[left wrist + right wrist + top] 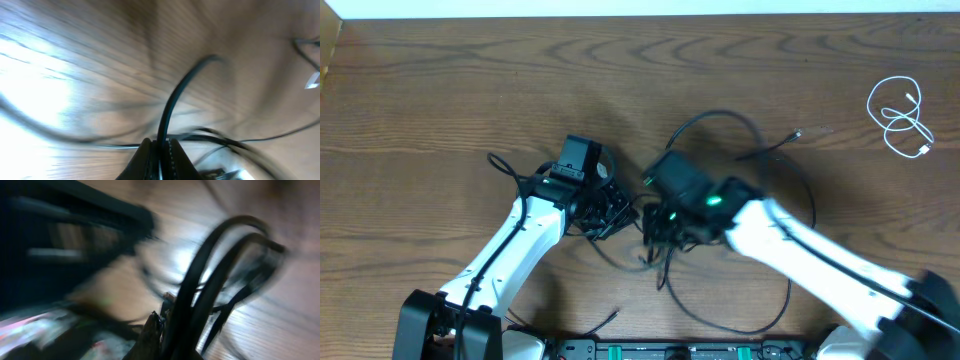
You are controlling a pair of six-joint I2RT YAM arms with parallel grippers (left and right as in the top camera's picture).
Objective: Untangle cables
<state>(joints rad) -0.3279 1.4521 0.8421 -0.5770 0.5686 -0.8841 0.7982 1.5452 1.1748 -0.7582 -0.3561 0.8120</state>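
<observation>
Thin black cables [783, 300] lie tangled at the table's middle, with loops spreading right and toward the front. My left gripper [608, 212] is at the tangle's left side. In the left wrist view the left gripper [161, 150] is shut on one black cable [172, 95] that arcs up out of its jaws. My right gripper [660, 228] is at the tangle's right side. The blurred right wrist view shows the right gripper [167, 330] shut on two black cable strands [202, 275]. A short white cable [900, 118] lies coiled alone at the far right.
A black cable end with a small plug [798, 132] points right of the tangle. Another loose black end [605, 320] lies near the front edge. The arm bases and a dark rail [680, 350] line the front. The table's back edge [640, 18] runs along the top.
</observation>
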